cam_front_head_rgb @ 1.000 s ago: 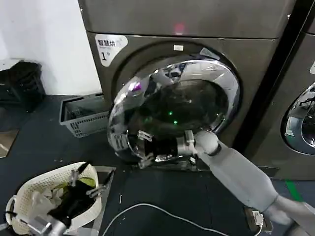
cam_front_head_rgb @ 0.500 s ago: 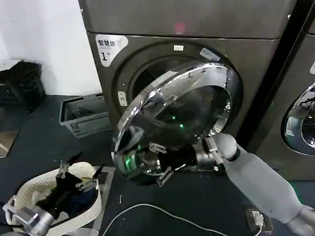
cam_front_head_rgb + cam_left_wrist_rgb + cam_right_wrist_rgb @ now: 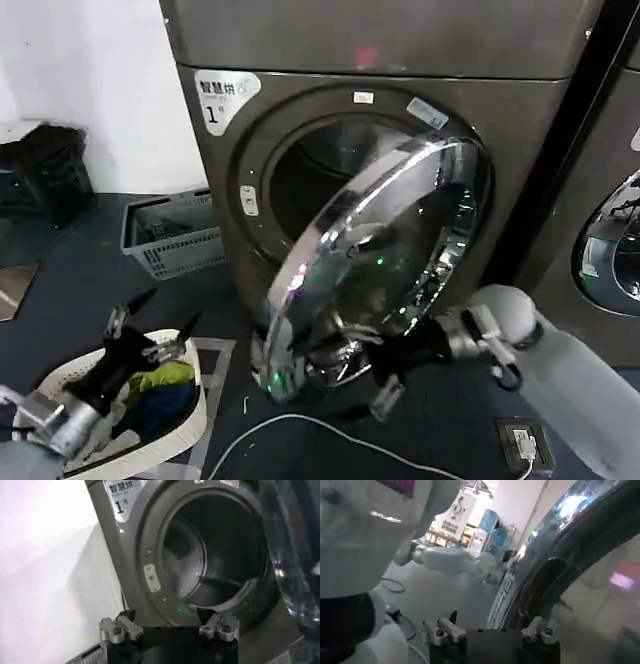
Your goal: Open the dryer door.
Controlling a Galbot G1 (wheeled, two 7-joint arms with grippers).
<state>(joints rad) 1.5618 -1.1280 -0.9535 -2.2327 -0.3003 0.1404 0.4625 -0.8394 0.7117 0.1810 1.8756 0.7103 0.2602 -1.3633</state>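
The dryer (image 3: 400, 40), dark bronze-grey with a "1" sticker (image 3: 222, 95), has its dryer door (image 3: 390, 250) swung well off the front, hinged on the right. The drum opening (image 3: 320, 170) shows behind it. My right gripper (image 3: 362, 385) sits at the door's lower free edge, fingers spread, with the chrome rim (image 3: 555, 545) running between them in the right wrist view, where that gripper (image 3: 490, 627) stands open. My left gripper (image 3: 148, 328) hovers open over a white basket, low on the left. From the left wrist view, that gripper (image 3: 169, 626) faces the open drum (image 3: 210, 555).
A white laundry basket (image 3: 190, 425) with clothes lies on the dark floor. A grey crate (image 3: 170, 235) stands by the wall left of the dryer. A second machine (image 3: 610, 250) stands to the right. A white cable (image 3: 300, 422) and a power strip (image 3: 520, 440) lie on the floor.
The door has swung farther open, its free edge moving right and toward me. My right gripper followed that edge down and right. The left gripper drifted slightly left over the basket.
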